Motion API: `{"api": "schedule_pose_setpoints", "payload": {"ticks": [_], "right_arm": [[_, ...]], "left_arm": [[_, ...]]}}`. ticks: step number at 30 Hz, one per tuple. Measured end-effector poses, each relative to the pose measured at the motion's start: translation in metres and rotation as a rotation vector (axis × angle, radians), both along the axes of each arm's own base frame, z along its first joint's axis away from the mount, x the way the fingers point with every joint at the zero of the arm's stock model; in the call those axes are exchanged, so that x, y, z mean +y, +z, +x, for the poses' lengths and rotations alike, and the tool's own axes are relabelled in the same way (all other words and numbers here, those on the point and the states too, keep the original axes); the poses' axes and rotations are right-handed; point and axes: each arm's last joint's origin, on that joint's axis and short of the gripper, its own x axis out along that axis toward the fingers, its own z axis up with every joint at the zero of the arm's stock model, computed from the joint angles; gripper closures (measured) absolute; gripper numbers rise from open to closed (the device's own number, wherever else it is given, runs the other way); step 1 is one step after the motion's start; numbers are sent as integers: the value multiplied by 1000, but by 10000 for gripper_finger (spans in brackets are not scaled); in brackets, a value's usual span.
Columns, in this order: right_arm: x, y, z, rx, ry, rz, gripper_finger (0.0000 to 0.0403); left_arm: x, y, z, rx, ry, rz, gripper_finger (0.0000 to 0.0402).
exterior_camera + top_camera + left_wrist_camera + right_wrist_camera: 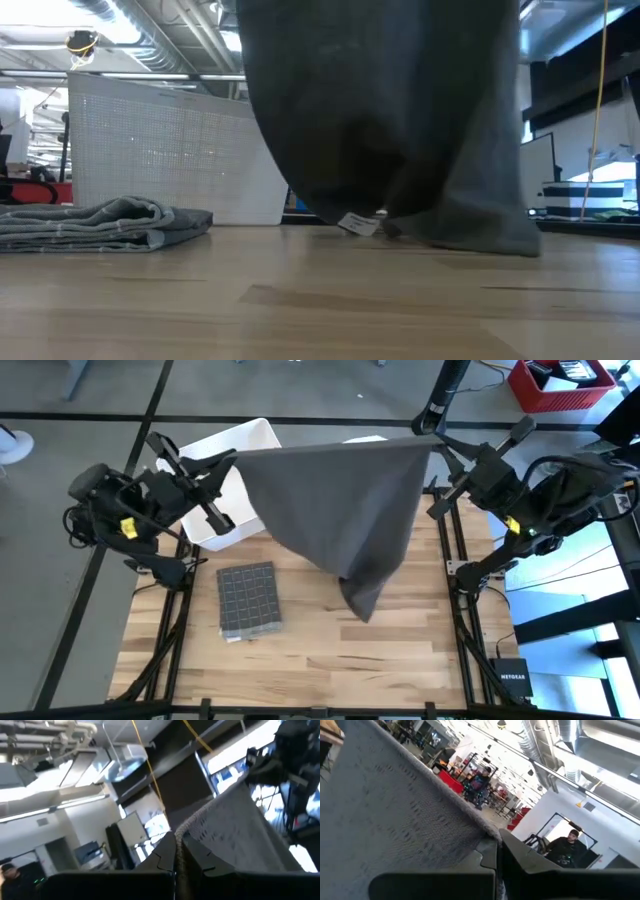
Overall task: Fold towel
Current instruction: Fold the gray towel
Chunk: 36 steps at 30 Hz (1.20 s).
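Note:
A dark grey towel [340,500] is stretched between my two grippers above the table's far half and hangs down, its lowest part [470,235] on the wooden table [330,650]. My left gripper [232,457] is shut on its left top corner. My right gripper [440,445] is shut on its right top corner. A small white label [355,224] shows at the towel's low edge. My left gripper pinches the towel's top corner [181,831] between its two fingers, which point toward the table's right. The top edge runs taut to the other gripper, and the cloth hangs below. My right gripper pinches the other top corner [487,836] between its two fingers, which point toward the table's left. The towel hangs from it, its lower end on the table.
A folded grey checked towel [248,600] lies on the table's left half; it also shows in the low view [100,222]. A white bin [222,480] stands at the far left, under my left gripper. A red crate [560,380] sits off the table at the far right.

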Motion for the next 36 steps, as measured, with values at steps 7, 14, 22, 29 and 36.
{"api": "schedule_pose_setpoints", "payload": {"ticks": [7,14,22,29,36], "right_arm": [[1,-6,2,28,0,15,391],[4,-38,9,100,32,118,391],[16,-97,24,288,186,434,391],[44,-199,69,625,107,554,391],[80,-312,86,698,148,561,391]], "left_arm": [[-2,-5,0,62,55,-35,396],[-14,-25,0,218,54,-91,398],[-42,-86,-9,467,-99,-295,399],[-76,-148,1,611,-7,-622,398],[-136,-209,45,811,57,-563,399]]}}
